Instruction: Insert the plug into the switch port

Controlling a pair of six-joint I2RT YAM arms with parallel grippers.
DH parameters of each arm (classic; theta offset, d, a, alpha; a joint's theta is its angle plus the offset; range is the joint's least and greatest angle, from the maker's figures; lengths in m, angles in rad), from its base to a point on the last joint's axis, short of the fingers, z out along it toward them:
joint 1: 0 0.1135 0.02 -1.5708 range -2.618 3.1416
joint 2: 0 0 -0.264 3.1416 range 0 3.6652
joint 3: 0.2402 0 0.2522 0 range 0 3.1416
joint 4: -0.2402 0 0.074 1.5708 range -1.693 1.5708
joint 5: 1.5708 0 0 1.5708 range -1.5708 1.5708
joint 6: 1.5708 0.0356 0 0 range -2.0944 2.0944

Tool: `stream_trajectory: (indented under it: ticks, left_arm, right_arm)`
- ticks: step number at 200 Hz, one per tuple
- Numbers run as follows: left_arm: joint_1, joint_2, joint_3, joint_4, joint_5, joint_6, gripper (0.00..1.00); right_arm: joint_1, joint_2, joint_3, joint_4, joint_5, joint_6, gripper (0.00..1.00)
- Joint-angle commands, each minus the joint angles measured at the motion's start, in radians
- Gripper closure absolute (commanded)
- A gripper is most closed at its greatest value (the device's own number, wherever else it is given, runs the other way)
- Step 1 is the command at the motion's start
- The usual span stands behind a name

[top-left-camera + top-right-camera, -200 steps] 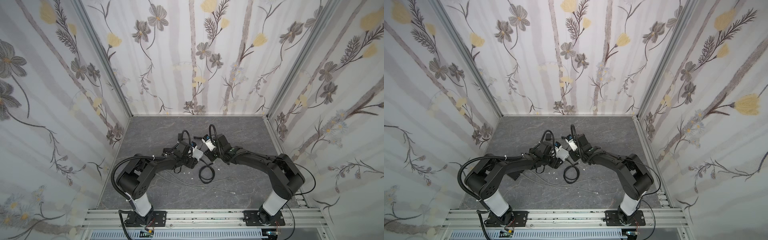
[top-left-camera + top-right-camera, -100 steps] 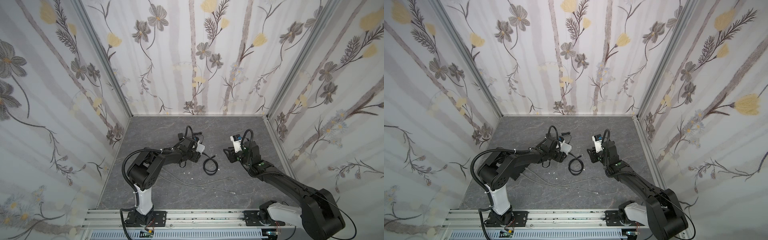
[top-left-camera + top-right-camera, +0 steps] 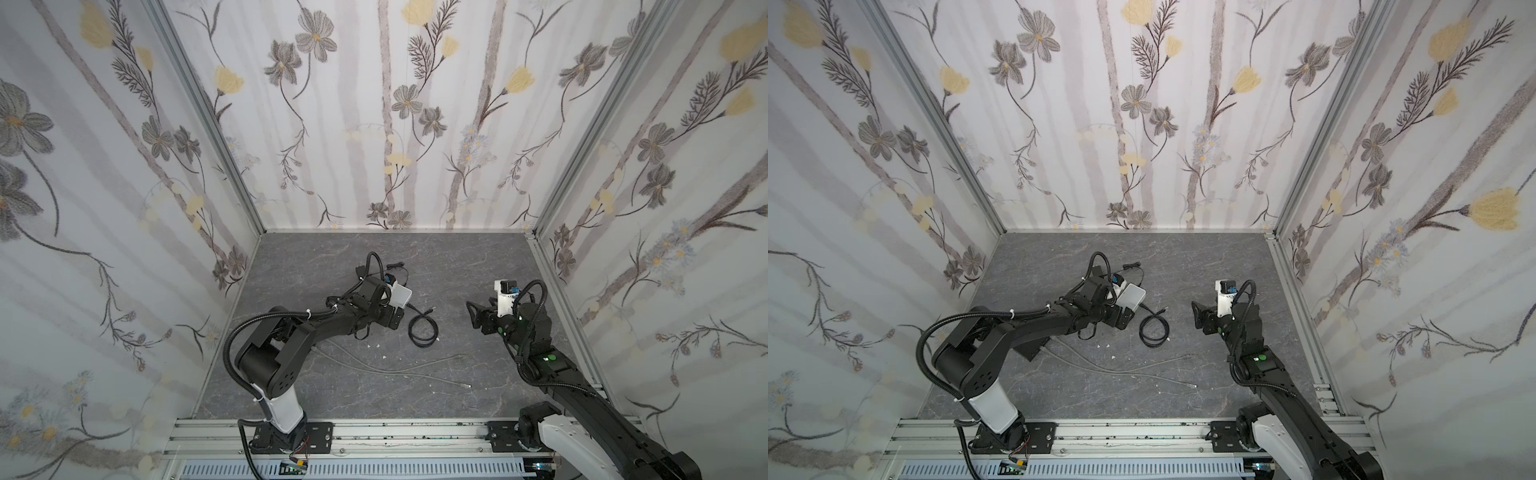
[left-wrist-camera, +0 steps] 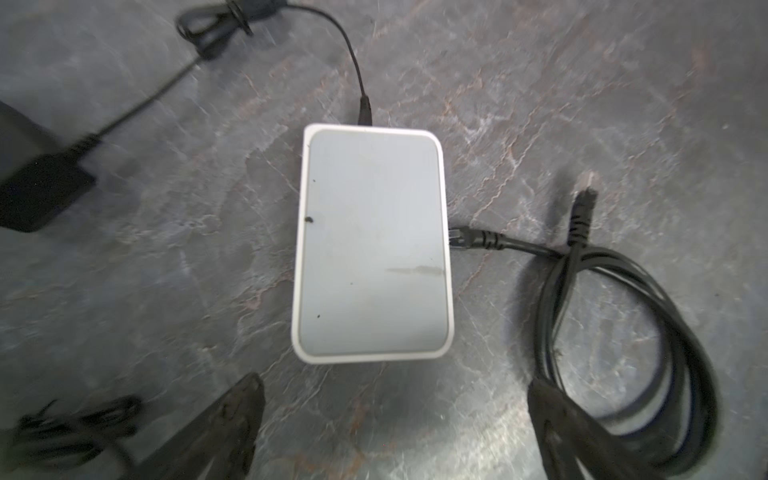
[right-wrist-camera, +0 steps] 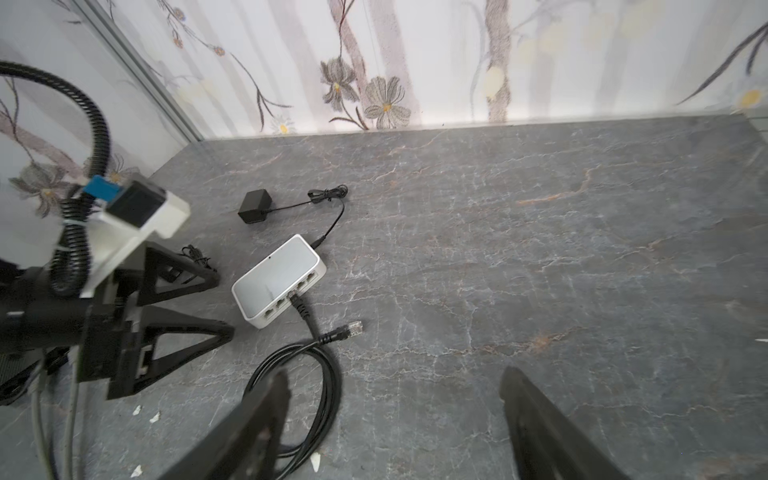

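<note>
The switch [image 4: 372, 245] is a flat white box with a pale grey top, lying on the grey floor in both top views [image 3: 402, 296] [image 3: 1133, 296]. A black plug [image 4: 462, 239] sits in a switch port [image 5: 293, 294] midway along its long side face. The black cable [image 5: 309, 365] runs from the plug to a loose coil [image 3: 423, 330]. Its free plug end [image 5: 351, 328] lies on the floor. My left gripper [image 4: 395, 386] is open, just short of the switch's short end, holding nothing. My right gripper [image 3: 472, 313] is open and empty, well to the right of the coil.
A black power adapter [image 5: 254, 205] lies behind the switch, its thin cord [image 4: 357, 79] entering the switch's far short face. Grey cables [image 3: 395, 368] and small white bits [image 5: 156, 417] lie on the floor towards the front. Patterned walls close in three sides.
Both grippers have opened. The right arm pulled away to the right from the switch, leaving the plug in the port. The left gripper let go of the switch and backed off slightly.
</note>
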Motion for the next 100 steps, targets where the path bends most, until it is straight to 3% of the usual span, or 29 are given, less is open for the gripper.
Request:
stream_trajectory:
  ticks: [1,17,33,63,81,100]
  left_arm:
    - [0.003,-0.13,-0.076,0.089,-0.096,-0.023,0.0]
    - [0.011,-0.255,-0.152,0.118,-0.141,-0.01,0.0]
    - [0.024,-0.376,-0.236,0.151,-0.201,-0.003,0.0]
    - [0.055,-0.588,-0.379,0.207,-0.341,-0.003,0.0]
    - [0.077,-0.677,-0.445,0.236,-0.369,0.057,0.0]
    - [0.084,-0.733,-0.519,0.311,-0.422,0.132,0.0]
  right_arm:
    - [-0.003,-0.077,-0.026,0.032,0.221,-0.01,0.0]
    - [-0.004,-0.16,-0.088,0.115,0.344,-0.086,0.0]
    - [-0.005,-0.249,-0.216,0.286,0.368,-0.251,0.0]
    - [-0.018,-0.371,-0.48,0.689,0.41,-0.33,0.0]
    - [-0.032,-0.354,-0.571,0.867,0.424,-0.339,0.0]
    - [-0.074,-0.221,-0.571,0.991,0.375,-0.325,0.0]
